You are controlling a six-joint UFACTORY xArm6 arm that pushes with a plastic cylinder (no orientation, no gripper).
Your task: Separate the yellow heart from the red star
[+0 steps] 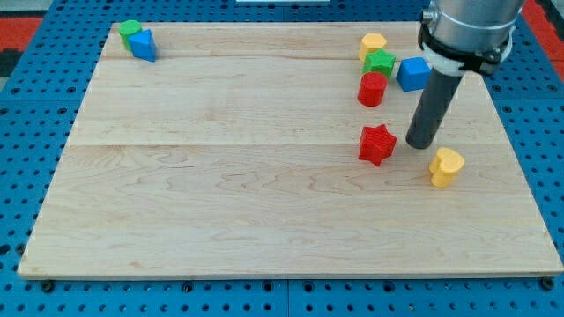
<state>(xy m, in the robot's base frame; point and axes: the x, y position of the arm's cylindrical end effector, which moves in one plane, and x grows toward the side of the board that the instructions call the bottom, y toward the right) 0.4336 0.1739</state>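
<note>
Yellow heart (447, 166) and red star (377, 143) sit apart, my tip (419, 143) between them; you're essentially done. No pincer here.

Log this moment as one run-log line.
my tip between red star and yellow heart | star, heart apart | separation: done

No text, label, brand, number or sign is legible anywhere on the wooden board (264, 202); the coloured blocks resting on it carry 0 markings, and the blue pegboard (26, 176) surrounding the board is likewise unmarked.
</note>
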